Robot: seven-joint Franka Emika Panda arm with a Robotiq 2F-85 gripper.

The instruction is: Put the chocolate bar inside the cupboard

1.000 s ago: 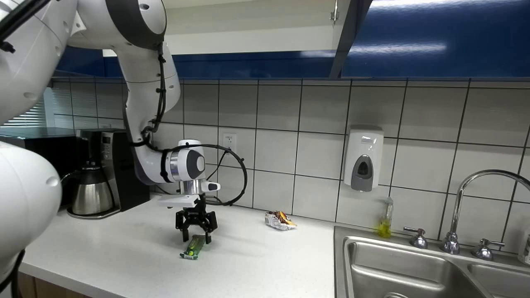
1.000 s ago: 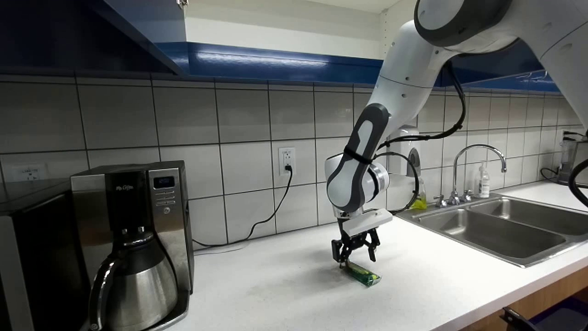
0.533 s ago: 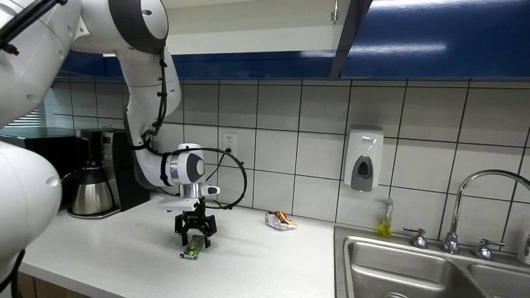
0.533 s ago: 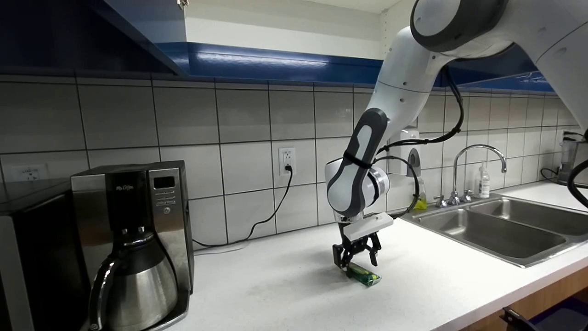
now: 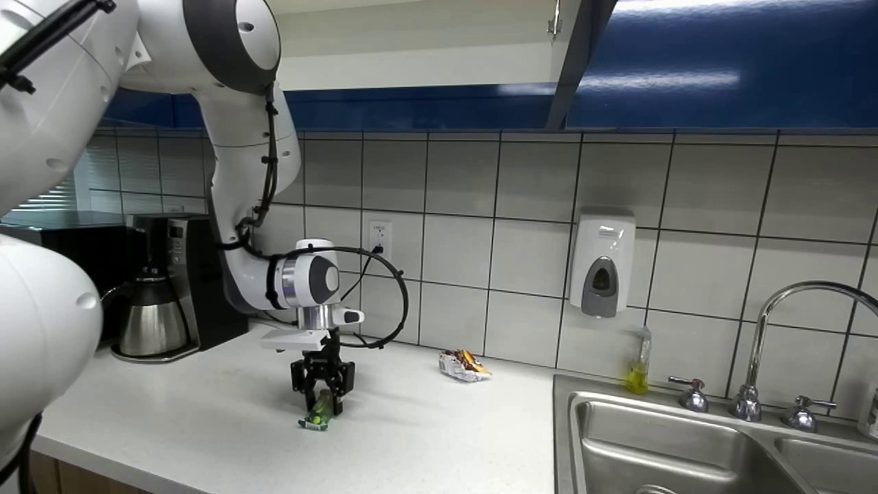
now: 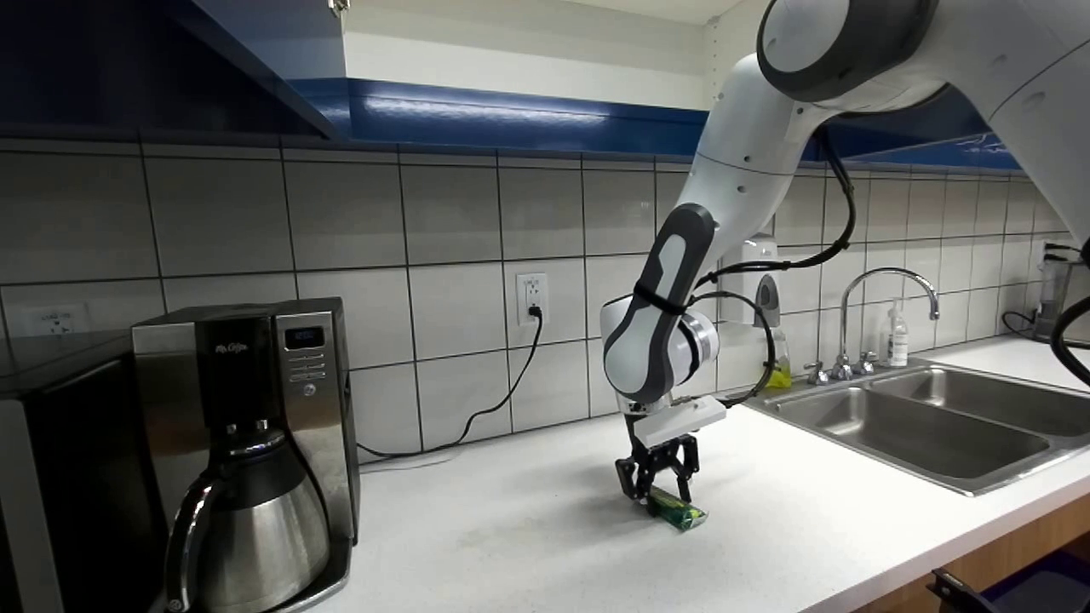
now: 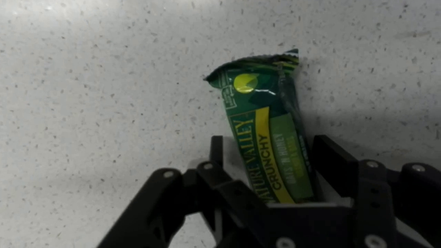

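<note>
The green-wrapped granola bar (image 7: 265, 131) lies flat on the counter in all three views. My gripper (image 7: 268, 139) reaches down over its rear part, one finger on each side. In the wrist view the left finger (image 7: 216, 151) stands apart from the wrapper. The right finger (image 7: 332, 162) is very close to the bar's other edge; whether they touch I cannot tell. The jaws are partly open, and the bar's near end is hidden beneath the gripper. Above, the cupboard (image 5: 425, 106) with its white interior shows in both exterior views, its glossy blue door (image 5: 720, 75) swung open.
A coffee maker (image 6: 311, 409) with a steel carafe stands on the counter (image 6: 511, 545). Along the wall are a crumpled foil-wrapped item (image 5: 463, 366), a soap dispenser (image 5: 603, 261) and a power cord (image 6: 502, 407). The steel sink (image 5: 566, 439) has a faucet (image 5: 760, 336).
The gripper has come down slightly to the counter around the bar. Its fingers have moved closer together over the last half second. The bar has stayed in place.
</note>
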